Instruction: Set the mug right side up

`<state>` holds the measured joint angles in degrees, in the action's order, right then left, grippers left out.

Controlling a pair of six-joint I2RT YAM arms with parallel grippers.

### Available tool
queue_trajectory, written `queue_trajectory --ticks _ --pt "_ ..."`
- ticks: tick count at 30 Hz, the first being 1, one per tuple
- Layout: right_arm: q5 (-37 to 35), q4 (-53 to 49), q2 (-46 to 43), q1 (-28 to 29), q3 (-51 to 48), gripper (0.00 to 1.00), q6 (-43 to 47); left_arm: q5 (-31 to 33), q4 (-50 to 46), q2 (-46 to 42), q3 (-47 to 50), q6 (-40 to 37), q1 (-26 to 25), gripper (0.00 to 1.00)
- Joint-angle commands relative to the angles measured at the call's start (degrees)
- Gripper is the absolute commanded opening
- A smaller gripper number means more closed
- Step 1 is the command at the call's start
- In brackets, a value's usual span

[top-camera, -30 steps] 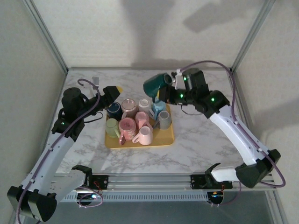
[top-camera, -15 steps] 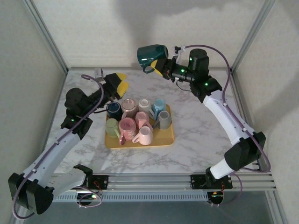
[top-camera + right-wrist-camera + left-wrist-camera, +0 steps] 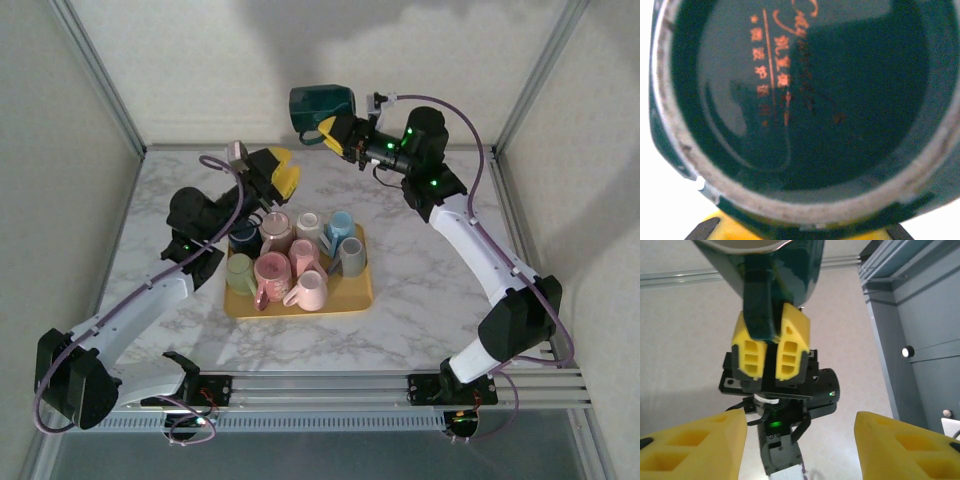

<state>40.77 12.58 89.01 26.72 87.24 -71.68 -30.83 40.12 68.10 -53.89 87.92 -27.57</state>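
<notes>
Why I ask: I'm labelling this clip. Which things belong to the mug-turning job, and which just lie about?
In the job: dark green glazed mug, aloft; right gripper, shut on its handle; left gripper, open.
Lying about: flat yellow tray; assorted ceramic mugs on it; white marble-patterned table.

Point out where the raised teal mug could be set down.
Bare table right of the tray, up to the right arm; the strip between tray and near rail; the patch behind it. The tray is packed with mugs.
</notes>
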Motion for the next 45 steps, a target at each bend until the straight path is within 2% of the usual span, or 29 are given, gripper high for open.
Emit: queue_trajectory --ticks 1,4,10,16,24,30,38,42,45 --pt "1.1 9.7 -3.2 0.3 -0.5 0.0 -1.0 1.4 4.3 0.5 -2.9 1.5 -1.0 0.53" --pt "0.9 10.6 -3.7 0.5 -1.7 0.0 -1.8 1.5 -1.2 0.7 -4.9 -0.8 -1.0 0.53" --pt "1.7 10.9 -3.9 1.6 -1.9 0.0 -1.4 2.2 -5.3 1.7 -6.3 -2.1 -1.0 0.52" --pt "0.9 11.0 -4.9 2.6 -2.2 0.0 -0.8 3.5 -10.7 2.3 -7.1 -2.4 -1.0 0.59" --pt "1.6 11.0 -5.1 3.9 -2.3 0.0 -1.1 3.9 -6.4 3.2 -6.3 0.1 -0.9 0.58" --pt "1.6 11.3 -5.5 4.8 -3.1 0.0 -1.1 5.3 -3.3 3.2 -5.3 1.7 -0.8 0.52" --pt "2.2 11.9 -6.0 6.3 -4.2 0.0 -1.5 6.4 -4.0 2.7 -5.0 1.1 -0.1 0.39" --pt "2.2 11.5 -6.2 6.7 -4.8 0.0 -1.4 6.5 -3.6 2.4 -4.6 1.1 0.3 0.29" --pt "2.0 10.5 -6.4 6.8 -5.3 0.0 -0.6 6.5 -3.7 2.1 -4.9 0.2 0.4 0.15"
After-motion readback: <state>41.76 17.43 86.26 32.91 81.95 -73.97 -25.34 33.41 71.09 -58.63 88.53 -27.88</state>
